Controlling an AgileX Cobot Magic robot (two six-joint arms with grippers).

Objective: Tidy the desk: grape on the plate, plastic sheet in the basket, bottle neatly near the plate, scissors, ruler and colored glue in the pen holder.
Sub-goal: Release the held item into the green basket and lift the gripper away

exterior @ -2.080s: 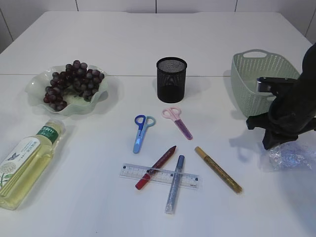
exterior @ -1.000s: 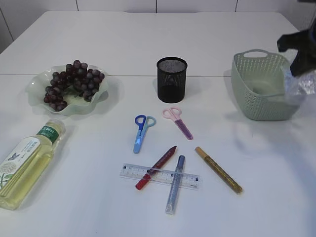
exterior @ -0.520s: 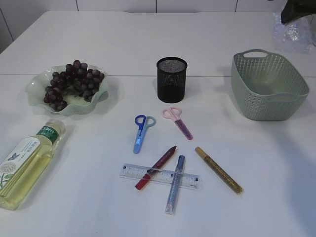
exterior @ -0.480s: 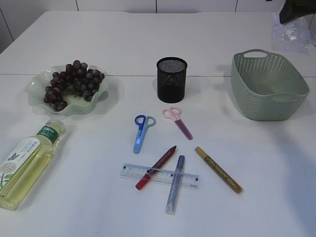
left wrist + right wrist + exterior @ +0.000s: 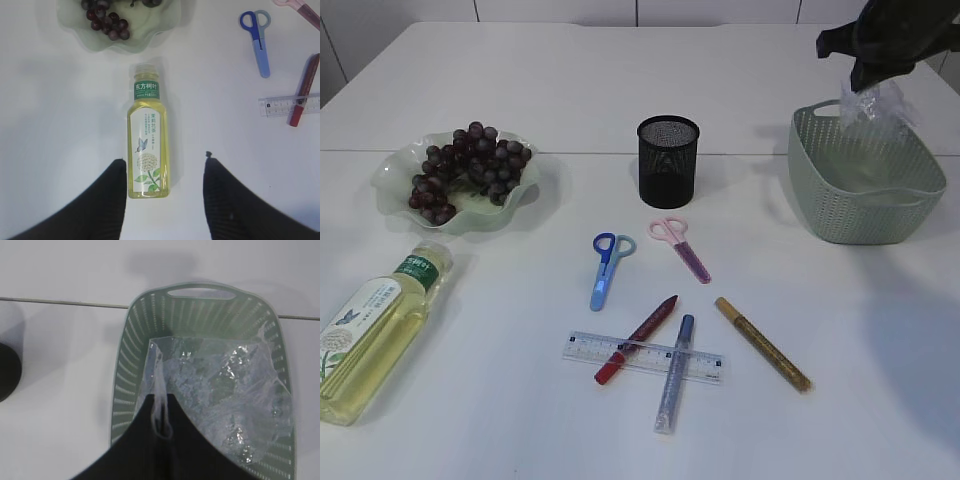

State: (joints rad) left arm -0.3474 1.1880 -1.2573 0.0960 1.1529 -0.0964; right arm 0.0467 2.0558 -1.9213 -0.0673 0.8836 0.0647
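Note:
My right gripper [image 5: 868, 72] is shut on a corner of the crinkled clear plastic sheet [image 5: 880, 104], which hangs over the back of the green basket [image 5: 865, 200]. The right wrist view shows the sheet [image 5: 225, 390] spread above the basket [image 5: 125, 365]. My left gripper [image 5: 164, 159] hovers open over the base of the lying bottle [image 5: 148, 135]. The grapes [image 5: 470, 165] lie on the plate [image 5: 390, 195]. In front of the black mesh pen holder [image 5: 667, 160] lie blue scissors [image 5: 605, 268], pink scissors [image 5: 680, 245], the ruler [image 5: 640, 357] and colored glue pens: red [image 5: 638, 337], silver [image 5: 675, 372], gold [image 5: 762, 343].
The red and silver glue pens lie across the ruler. The bottle [image 5: 370, 330] lies near the table's front left edge, below the plate. White table surface stretches between the basket and the gold pen.
My right gripper lifted the plastic sheet off the table in front of the basket, carried it up past the far right corner, then swung left and down over the basket. Nothing else moved.

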